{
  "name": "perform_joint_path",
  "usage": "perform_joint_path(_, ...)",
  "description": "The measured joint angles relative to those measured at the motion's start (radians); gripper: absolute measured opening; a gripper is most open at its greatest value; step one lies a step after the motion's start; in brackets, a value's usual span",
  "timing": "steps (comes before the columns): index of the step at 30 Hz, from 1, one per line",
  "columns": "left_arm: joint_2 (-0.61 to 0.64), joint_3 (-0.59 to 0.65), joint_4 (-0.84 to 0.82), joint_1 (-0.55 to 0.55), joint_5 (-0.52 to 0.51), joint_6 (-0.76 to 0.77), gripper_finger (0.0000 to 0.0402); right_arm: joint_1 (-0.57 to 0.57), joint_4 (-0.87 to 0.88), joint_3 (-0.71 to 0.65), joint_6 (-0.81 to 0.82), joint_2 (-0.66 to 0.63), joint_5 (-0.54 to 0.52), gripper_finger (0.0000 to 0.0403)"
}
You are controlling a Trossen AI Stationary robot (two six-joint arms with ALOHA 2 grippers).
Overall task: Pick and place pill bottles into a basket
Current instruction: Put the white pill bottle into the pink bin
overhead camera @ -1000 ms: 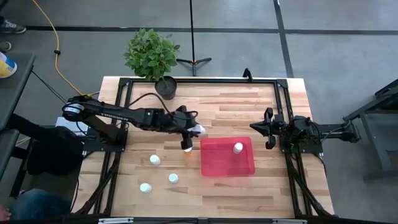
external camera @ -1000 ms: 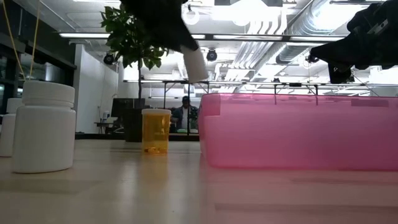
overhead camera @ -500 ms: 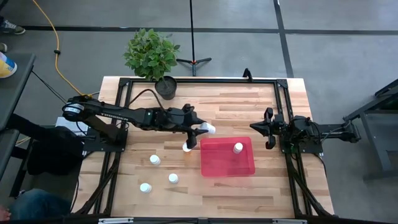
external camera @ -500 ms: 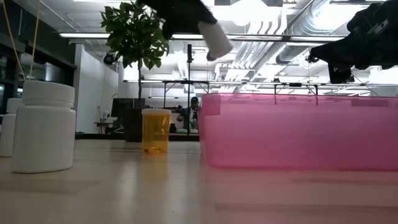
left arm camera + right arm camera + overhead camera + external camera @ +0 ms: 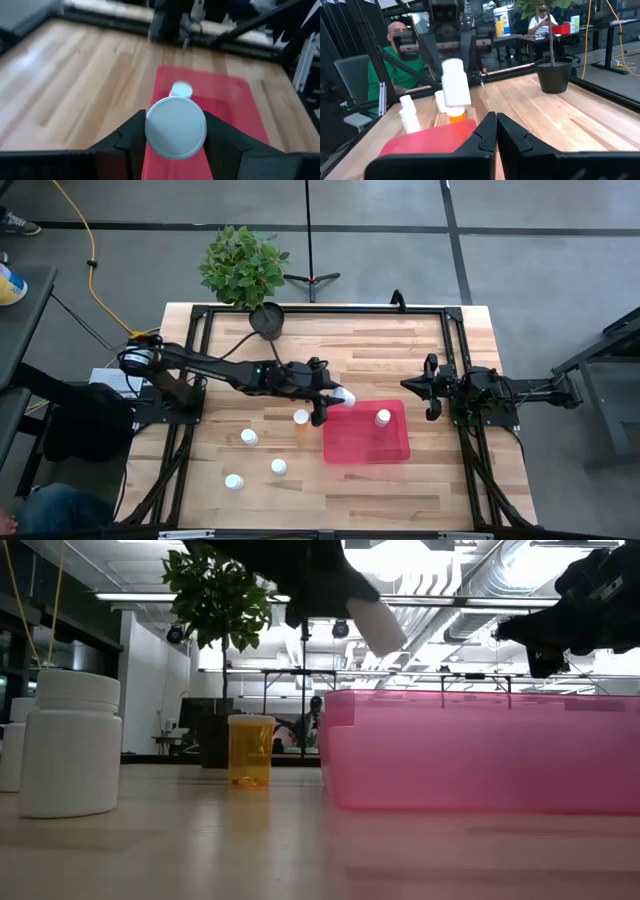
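A white pill bottle (image 5: 343, 396) is clamped between the fingers of the left gripper (image 5: 333, 400) and held tilted in the air, above the far left corner of the red basket (image 5: 364, 447). In the left wrist view its round white end (image 5: 175, 128) fills the gap between the 2 dark fingers (image 5: 131, 137). The basket, a shallow translucent red tray, sits near the middle of the wooden table (image 5: 380, 350). 1 white bottle (image 5: 383, 417) stands upright inside it, near the far right corner.

Just left of the basket, an amber bottle with a white cap (image 5: 301, 417) stands on the table. Farther left and nearer, 3 more white bottles stand well apart: 1 (image 5: 248, 437), another (image 5: 279, 467) and a third (image 5: 233, 481).

The right gripper (image 5: 432, 387) waits above the right side of the table, apart from the basket, with its fingers (image 5: 512, 134) pressed together on nothing.

A potted plant (image 5: 245, 268) stands at the far left corner. A person in green (image 5: 396, 60) sits in the room beyond the table.
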State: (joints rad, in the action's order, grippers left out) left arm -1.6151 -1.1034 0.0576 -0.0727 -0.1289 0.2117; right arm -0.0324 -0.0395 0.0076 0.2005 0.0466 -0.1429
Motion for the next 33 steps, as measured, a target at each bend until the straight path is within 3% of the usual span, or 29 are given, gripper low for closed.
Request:
perform_joint_path(14,-0.117,0.000,-0.006,-0.028,0.069,0.033,0.0195,0.000,-0.001,0.000,0.000,0.007,0.000,0.0003)
perform_joint_path(33,-0.123,0.000,-0.140,-0.039,0.047,0.029,0.0195,0.000,-0.001,0.000,-0.003,0.007,0.000,0.0001)
